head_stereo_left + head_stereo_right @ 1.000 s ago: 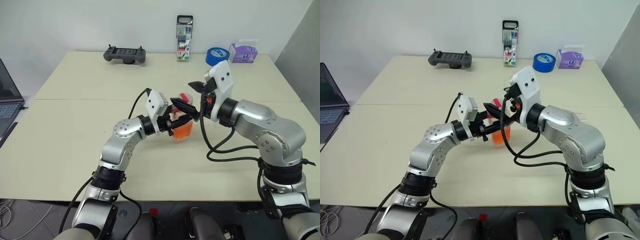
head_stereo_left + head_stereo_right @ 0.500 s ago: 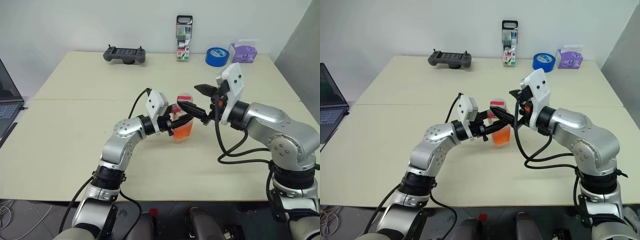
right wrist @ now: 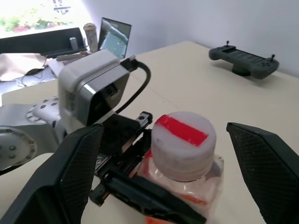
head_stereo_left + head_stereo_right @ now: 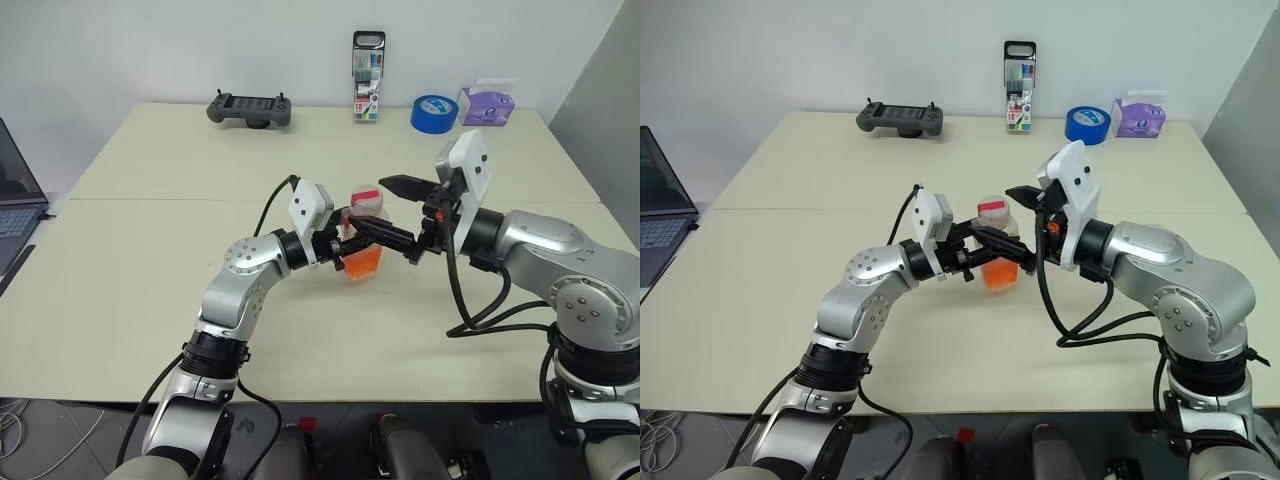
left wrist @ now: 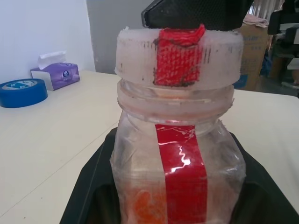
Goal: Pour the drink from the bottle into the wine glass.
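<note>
- Your counter point(image 4: 150, 270) carries a game controller point(image 4: 249, 108), a marker pack point(image 4: 367, 90), a blue tape roll point(image 4: 434, 112) and a tissue box point(image 4: 487, 104) along its far edge.
- Your right gripper point(image 4: 398, 212) has its jaws spread wide, one finger on either side of the cap point(image 3: 183, 144), not touching it.
- Your left gripper point(image 4: 365, 242) has its jaws pinching the bottle point(image 5: 177, 172) by its body, upright, at mid-counter.
- The drink point(image 4: 364, 261) sits orange in the bottle's lower part.
</note>
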